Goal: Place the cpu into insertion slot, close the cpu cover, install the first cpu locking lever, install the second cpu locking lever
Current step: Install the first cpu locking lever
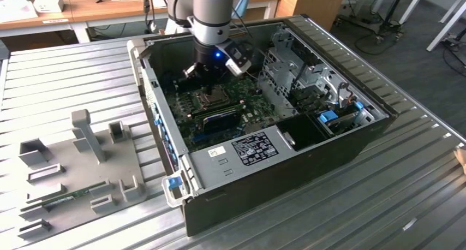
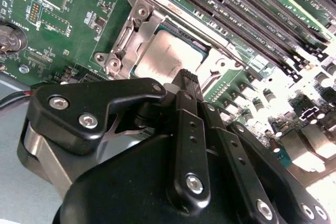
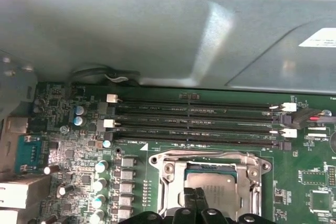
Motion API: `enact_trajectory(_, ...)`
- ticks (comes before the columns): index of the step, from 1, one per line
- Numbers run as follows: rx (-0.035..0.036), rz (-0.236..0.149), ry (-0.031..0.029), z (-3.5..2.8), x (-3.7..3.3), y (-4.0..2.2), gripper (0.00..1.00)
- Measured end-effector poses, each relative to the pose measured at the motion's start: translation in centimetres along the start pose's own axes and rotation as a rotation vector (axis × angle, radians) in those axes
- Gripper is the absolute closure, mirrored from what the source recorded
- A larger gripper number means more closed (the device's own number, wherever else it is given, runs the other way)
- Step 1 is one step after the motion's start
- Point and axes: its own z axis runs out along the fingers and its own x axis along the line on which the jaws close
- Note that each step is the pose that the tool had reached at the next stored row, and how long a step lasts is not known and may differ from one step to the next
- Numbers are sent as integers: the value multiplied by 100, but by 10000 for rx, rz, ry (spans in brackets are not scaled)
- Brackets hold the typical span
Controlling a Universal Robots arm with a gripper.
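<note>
The closed fingers [image 2: 188, 77] press the cpu cover [image 2: 210, 74], thin stiff metal, over the fragile cpu [image 2: 168, 53] just beyond their tips.

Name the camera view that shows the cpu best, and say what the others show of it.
The second wrist view: the cpu sits in the insertion slot under the cpu cover, its pale top plainly seen. In the first wrist view the gripper hides part of it. In the exterior view the socket area is too small to make it out.

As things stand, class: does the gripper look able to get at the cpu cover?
Probably yes. The gripper hangs right over the cpu cover, which lies flat around the cpu, and nothing stands between them.
</note>
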Motion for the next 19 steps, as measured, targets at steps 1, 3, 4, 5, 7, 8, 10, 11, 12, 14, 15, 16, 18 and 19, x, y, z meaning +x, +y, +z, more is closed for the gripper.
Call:
enact_trajectory(1,1,0,1,0,-9,0,90)
enact_trajectory(3,1,1,4,0,-31,-1,90)
enact_trajectory(4,2,0,6,0,-45,-1,90)
enact_trajectory(5,2,0,9,1,-60,-2,90)
enact_trajectory(7,1,-3,12,1,-80,-3,90)
enact_trajectory(8,0,-3,12,1,-80,-4,90)
enact_trajectory(10,1,-1,12,1,-81,-3,90)
enact_trajectory(11,2,-1,12,1,-82,-3,90)
enact_trajectory(12,2,-2,12,1,-82,-3,90)
enact_trajectory(14,4,-2,13,-3,-82,-3,90)
enact_trajectory(15,3,-2,13,-8,-83,-2,90)
enact_trajectory(16,2,-2,13,-13,-83,-2,90)
enact_trajectory(18,-1,-2,10,-15,-83,-1,90)
enact_trajectory(19,-2,-3,10,-15,-84,-1,90)
